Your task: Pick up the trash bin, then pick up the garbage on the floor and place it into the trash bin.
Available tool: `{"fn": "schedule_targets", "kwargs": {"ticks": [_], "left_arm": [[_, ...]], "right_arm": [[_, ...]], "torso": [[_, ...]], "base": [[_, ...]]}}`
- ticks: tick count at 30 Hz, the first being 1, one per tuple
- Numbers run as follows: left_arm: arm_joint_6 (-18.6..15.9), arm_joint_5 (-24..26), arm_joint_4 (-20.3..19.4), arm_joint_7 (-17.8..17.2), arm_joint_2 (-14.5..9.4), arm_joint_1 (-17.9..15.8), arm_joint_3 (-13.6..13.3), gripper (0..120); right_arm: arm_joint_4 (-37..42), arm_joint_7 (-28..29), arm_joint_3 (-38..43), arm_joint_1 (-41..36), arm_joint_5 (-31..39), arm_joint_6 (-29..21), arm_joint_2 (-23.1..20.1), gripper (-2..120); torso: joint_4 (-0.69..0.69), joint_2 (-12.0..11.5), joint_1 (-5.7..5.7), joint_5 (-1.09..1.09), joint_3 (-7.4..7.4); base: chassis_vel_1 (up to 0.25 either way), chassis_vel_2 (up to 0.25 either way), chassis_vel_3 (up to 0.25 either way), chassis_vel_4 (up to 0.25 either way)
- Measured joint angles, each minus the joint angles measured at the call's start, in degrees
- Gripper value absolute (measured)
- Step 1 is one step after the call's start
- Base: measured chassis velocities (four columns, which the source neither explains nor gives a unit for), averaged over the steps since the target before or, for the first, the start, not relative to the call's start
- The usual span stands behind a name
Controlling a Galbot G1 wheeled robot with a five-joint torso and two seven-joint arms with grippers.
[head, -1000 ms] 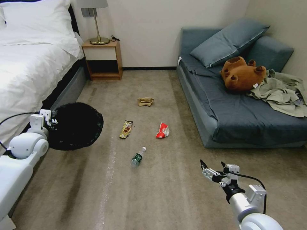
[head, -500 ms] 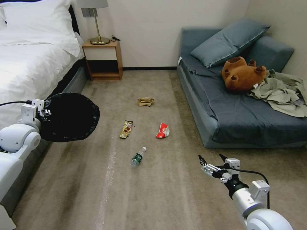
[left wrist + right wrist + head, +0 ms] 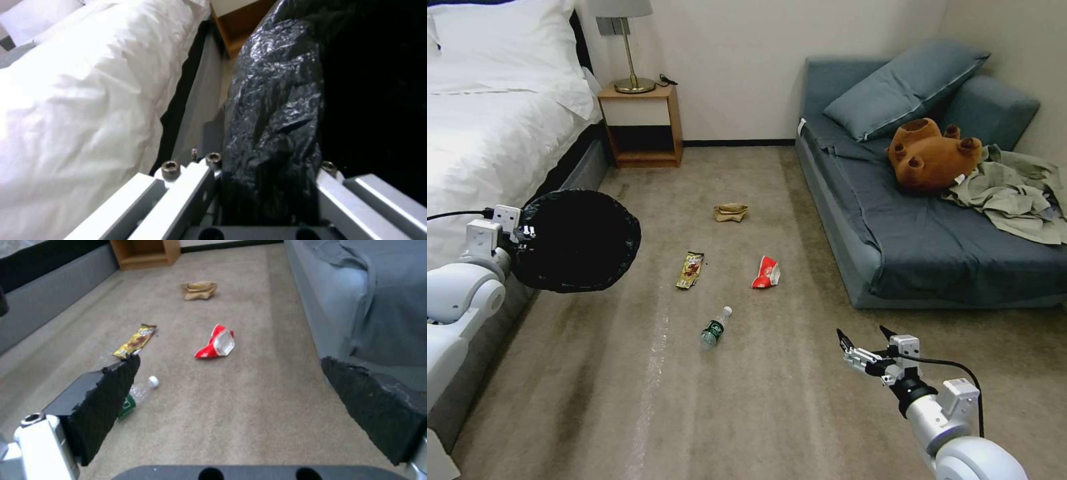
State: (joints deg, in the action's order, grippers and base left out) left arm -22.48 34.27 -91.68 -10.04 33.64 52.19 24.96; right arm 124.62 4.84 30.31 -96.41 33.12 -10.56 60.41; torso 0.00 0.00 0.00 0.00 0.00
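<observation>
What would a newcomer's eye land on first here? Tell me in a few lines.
First, the trash bin with its black liner, held off the floor beside the bed by the left gripper, which is clamped on its rim. Next, four litter pieces on the carpet: paper bag, candy wrapper, red snack packet, bottle. The open right gripper hovers nearby.

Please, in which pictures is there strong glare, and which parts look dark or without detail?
Head view: the white bed is washed out by bright light; the trash bin held by the left pincer looks flat black. Left wrist view: the liner shows shiny highlights, its inside pure black. Right wrist view: even light, the right pincer pads close and dark.
</observation>
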Motion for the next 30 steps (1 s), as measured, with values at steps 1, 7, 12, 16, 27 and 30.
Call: {"fn": "schedule_targets", "kwargs": {"ticks": [1,7,12,16,27,30], "left_arm": [[0.22,-0.2,0.3,0.23,0.0,0.1,0.13,3],[1.01,-0.66,1.45,1.11,-0.11,0.27,0.42,3],[1.52,-0.82,2.16,1.65,-0.3,0.28,0.6,3],[2.22,-1.17,2.67,2.2,-0.43,0.57,0.89,3],[2.99,-1.63,2.93,2.85,-0.39,2.14,2.13,3],[3.26,-1.88,2.92,3.07,-0.2,2.83,2.57,3]], "right_arm": [[-0.08,-0.02,-0.11,-0.02,-0.05,0.0,0.17,100],[-0.44,-0.23,-0.53,-0.07,-0.4,0.0,1.05,100],[-0.54,-0.43,-0.8,-0.04,-0.69,0.0,1.84,100],[-0.69,-0.79,-0.81,-0.19,-1.13,0.07,2.4,100],[-0.96,-1.81,-0.68,-0.92,-2.21,0.98,3.52,100],[-0.96,-1.94,-0.68,-1.29,-2.49,1.13,3.93,100]], "torso": [[0.0,0.0,0.0,0.0,0.0],[-0.01,0.0,0.0,0.0,0.0],[0.0,0.0,0.0,0.0,0.0],[-0.01,0.0,0.0,0.0,0.0],[-0.01,0.0,0.0,0.0,0.0],[0.0,0.0,0.0,0.0,0.0]], "base": [[0.0,0.0,0.0,0.0],[0.0,0.0,0.0,0.0],[0.0,0.0,0.0,0.0],[0.0,0.0,0.0,0.0],[0.0,0.0,0.0,0.0],[0.0,0.0,0.0,0.0]]}}
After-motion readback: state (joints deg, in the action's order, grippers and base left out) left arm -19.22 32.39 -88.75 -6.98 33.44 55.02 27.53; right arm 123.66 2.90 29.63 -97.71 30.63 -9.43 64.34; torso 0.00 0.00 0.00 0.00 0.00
